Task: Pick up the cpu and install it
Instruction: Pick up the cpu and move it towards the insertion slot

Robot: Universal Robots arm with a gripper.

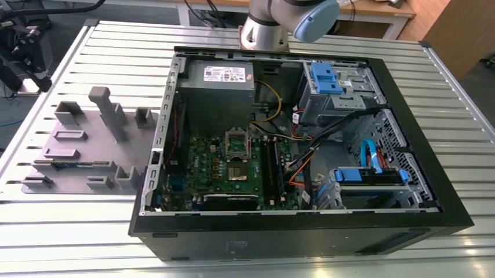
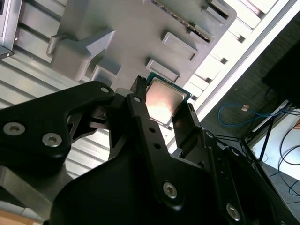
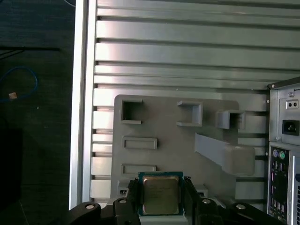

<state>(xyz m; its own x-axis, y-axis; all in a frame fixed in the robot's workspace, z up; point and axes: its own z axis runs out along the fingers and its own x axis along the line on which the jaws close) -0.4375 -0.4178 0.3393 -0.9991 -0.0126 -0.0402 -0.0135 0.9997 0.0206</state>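
In both wrist views the cpu (image 3: 161, 194) (image 2: 161, 99), a small square chip with a shiny metal top and a green rim, sits between two black fingers (image 3: 190, 199) (image 2: 140, 110). My gripper (image 3: 161, 206) (image 2: 165, 105) is shut on it by two opposite edges. The chip hangs well above the grey fixture plate (image 3: 164, 126) (image 2: 126, 33), whose slots and blocks lie below it. In the exterior view the fixture plate (image 1: 85, 153) lies at the left, beside the open computer case. Inside that case lies the green motherboard (image 1: 213, 165), with its socket (image 1: 238, 169) near the middle.
The black case (image 1: 433, 191) holds a power supply (image 1: 220, 75), blue drive cages (image 1: 328, 78), memory slots and loose cables. Everything rests on a slatted aluminium table (image 1: 85, 220). The table's edge (image 3: 79, 117) runs close to the fixture, with dark floor and a blue cable (image 3: 21, 82) beyond.
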